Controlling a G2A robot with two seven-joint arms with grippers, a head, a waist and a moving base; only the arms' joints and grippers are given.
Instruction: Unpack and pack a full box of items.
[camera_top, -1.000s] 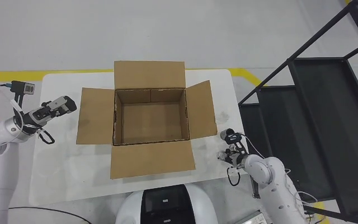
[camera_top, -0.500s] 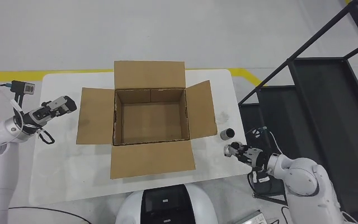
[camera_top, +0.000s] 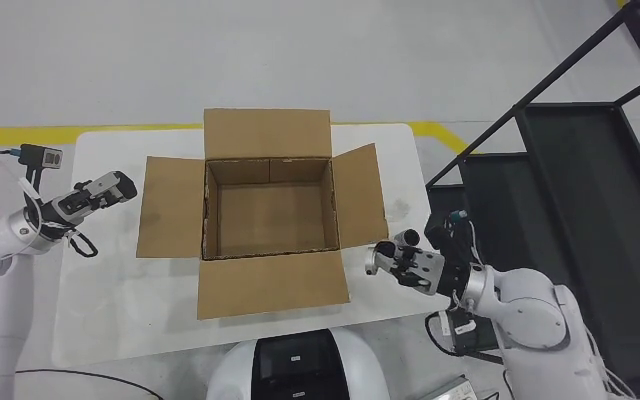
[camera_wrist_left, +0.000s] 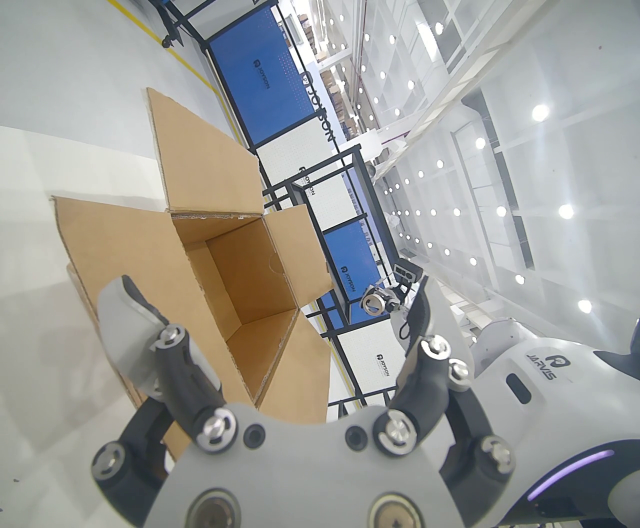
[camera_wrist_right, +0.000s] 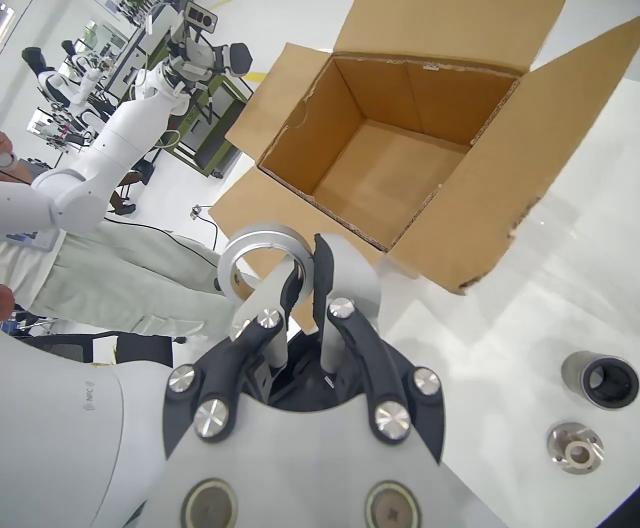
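Metal ring (camera_wrist_right: 256, 236), rim between right fingers (camera_wrist_right: 350, 272)

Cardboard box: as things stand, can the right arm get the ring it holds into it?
Probably yes. The right gripper, shut on the metal ring, sits beside the cardboard box, whose flaps are spread open; the left gripper is at its far side.

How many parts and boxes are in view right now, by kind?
Metal ring: 1, held in the right gripper
Metal sleeve: 1, on the table
Metal flange: 1, beside the sleeve
Cardboard box: 1, open and empty
Total: 4
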